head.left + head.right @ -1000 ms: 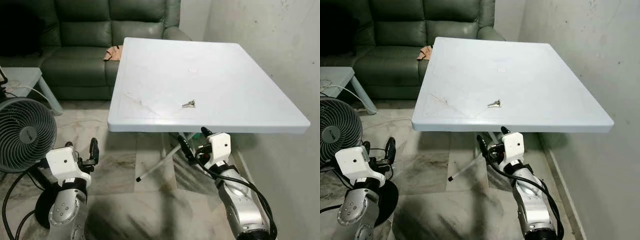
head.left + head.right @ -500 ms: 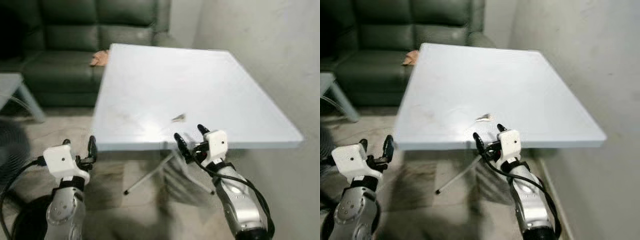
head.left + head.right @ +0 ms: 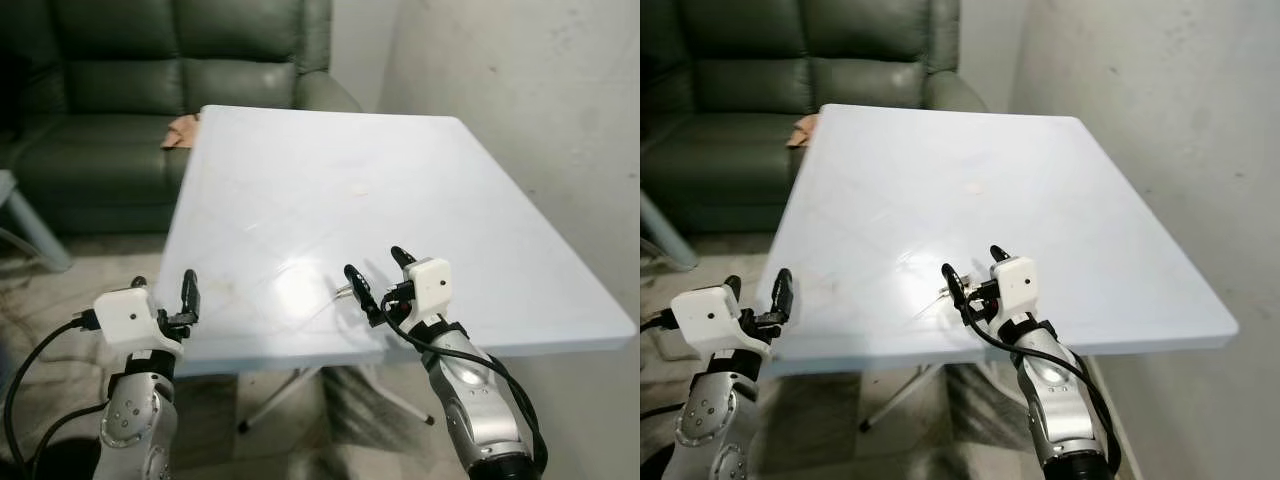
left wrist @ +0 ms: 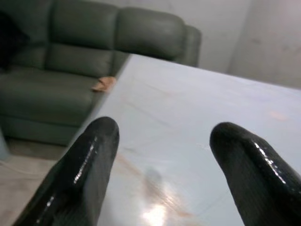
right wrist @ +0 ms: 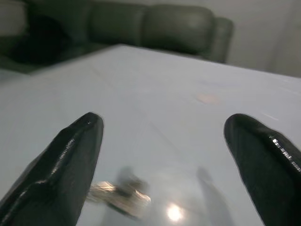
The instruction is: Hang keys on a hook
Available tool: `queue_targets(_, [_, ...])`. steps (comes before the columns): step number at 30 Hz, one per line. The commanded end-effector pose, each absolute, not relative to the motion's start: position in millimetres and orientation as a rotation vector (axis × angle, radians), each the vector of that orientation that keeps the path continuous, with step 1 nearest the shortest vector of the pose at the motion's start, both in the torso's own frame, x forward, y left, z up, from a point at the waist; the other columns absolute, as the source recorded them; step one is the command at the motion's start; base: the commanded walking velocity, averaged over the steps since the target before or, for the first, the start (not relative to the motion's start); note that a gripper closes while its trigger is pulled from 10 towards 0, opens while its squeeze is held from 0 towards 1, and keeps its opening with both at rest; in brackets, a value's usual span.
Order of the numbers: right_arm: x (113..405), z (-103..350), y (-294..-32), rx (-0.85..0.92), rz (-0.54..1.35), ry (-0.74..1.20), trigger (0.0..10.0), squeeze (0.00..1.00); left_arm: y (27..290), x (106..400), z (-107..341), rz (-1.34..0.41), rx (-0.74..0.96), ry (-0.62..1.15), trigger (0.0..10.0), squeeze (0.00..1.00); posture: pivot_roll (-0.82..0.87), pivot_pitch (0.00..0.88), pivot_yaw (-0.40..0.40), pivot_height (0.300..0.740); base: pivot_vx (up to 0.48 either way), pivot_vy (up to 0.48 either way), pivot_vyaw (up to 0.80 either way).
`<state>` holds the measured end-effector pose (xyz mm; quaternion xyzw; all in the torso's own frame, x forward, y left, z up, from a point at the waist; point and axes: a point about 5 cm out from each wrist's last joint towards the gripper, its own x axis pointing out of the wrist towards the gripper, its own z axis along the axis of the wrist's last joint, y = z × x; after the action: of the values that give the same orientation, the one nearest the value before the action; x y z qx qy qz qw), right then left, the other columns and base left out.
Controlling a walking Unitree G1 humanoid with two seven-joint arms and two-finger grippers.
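Hovering at lower centre, the right gripper (image 3: 375,277) stood spread wide over the table (image 3: 480,190), empty; the keys (image 5: 120,195) lay blurred between its fingers

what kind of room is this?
Likely a home living room: a dark green sofa against the wall, a white folding table on a marbled tile floor. Keys lie on the table by the right gripper.

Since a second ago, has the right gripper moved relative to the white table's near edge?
Yes. The right gripper was below the near edge of the white plastic table; now it is above the tabletop, open, at the small metal keys.
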<state>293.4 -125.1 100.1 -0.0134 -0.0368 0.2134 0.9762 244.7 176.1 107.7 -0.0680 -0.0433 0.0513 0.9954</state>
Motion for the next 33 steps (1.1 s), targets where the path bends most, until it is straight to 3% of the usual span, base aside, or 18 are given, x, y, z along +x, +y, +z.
queue_targets(1, [294.5,102.4,-124.5,-0.021,0.436,-0.078,10.0,0.0,180.1,242.6,107.7,0.118,-0.116,-0.085,10.0,0.0,-0.01,0.0,-0.059,0.74,0.0,0.0,0.0])
queue_targets(22, [310.7,99.3,-128.9,-0.106,0.426,0.056,10.0,0.0,178.7,225.9,96.7,0.037,-0.08,-0.047,10.0,0.0,0.01,0.0,-0.083,0.74,0.0,0.0,0.0])
queue_targets(33, [328.1,105.9,-116.2,-0.097,0.4,0.109,10.0,0.0,157.5,216.8,95.9,-0.084,-0.024,-0.037,10.0,0.0,0.03,0.0,-0.097,0.74,0.0,0.0,0.0])
